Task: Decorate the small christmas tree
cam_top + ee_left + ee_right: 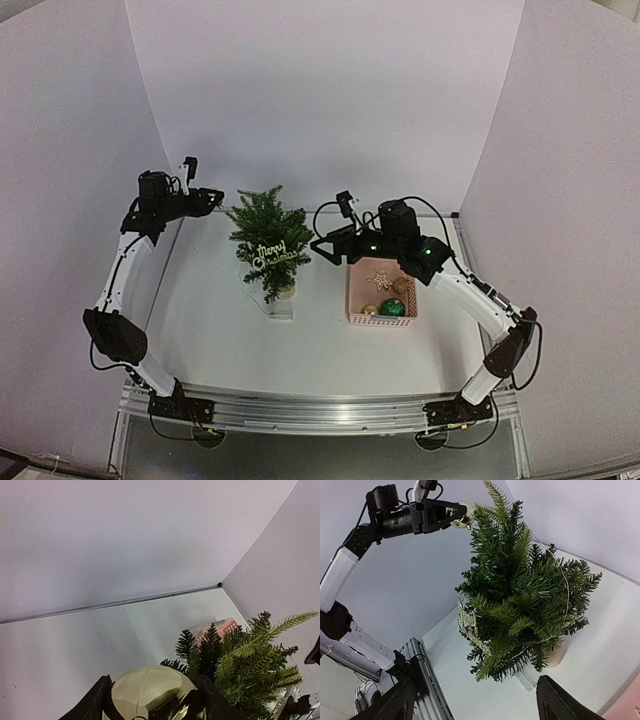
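The small christmas tree (268, 240) stands on its pale base at the back middle of the table, with a gold "Merry Christmas" sign (275, 253) hanging on its front. My left gripper (213, 198) is shut on a shiny gold ball (150, 692) and holds it high, just left of the tree's top (250, 665). The right wrist view shows that ball (460, 520) touching the top branch of the tree (520, 595). My right gripper (325, 248) is open and empty, just right of the tree; its fingers (387, 705) frame the tree's lower part.
A pink basket (380, 320) right of the tree holds a silver snowflake (380, 279), two gold balls (400, 285) and a green ball (392, 307). A clear stand (280, 312) lies in front of the tree. White walls enclose the table at the back and sides.
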{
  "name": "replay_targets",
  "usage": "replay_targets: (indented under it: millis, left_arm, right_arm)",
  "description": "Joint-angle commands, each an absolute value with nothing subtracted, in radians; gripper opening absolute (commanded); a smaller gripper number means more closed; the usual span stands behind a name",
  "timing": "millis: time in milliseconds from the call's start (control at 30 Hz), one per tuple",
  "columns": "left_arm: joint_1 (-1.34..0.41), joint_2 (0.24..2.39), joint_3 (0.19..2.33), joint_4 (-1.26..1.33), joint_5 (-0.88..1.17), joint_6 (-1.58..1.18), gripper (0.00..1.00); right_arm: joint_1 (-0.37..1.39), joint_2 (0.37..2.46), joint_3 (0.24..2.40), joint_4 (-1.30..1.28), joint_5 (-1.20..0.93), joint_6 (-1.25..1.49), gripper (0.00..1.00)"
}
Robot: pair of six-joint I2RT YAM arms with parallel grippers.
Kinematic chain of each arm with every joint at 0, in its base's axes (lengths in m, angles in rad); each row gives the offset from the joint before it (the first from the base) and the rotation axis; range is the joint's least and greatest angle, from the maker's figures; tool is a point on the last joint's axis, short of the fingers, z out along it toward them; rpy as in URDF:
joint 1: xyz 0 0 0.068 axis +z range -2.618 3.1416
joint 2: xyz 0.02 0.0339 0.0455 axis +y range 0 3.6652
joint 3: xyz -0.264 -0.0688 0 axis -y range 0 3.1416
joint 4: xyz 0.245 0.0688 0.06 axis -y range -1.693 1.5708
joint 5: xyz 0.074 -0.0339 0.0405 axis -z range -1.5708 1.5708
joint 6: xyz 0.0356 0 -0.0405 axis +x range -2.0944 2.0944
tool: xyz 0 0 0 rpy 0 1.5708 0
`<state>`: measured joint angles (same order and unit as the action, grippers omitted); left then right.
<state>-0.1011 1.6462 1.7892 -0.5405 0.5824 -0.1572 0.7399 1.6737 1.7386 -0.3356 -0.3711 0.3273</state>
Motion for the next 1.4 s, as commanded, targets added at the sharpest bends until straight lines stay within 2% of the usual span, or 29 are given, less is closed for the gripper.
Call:
replay_targets:
  millis: [0, 1367]
  left_arm:
    - [-0.092, 1.594, 1.761, -0.522, 0.577, -0.156, 0.00]
    - [-0.089, 1.520, 1.500, -0.366, 0.666, -0.232, 0.00]
  right_arm:
    - [0.735, 1.651, 1.738, -0.296, -0.385, 0.339, 0.82]
    - [0.735, 1.646, 1.737, -0.281, -0.383, 0.340, 0.82]
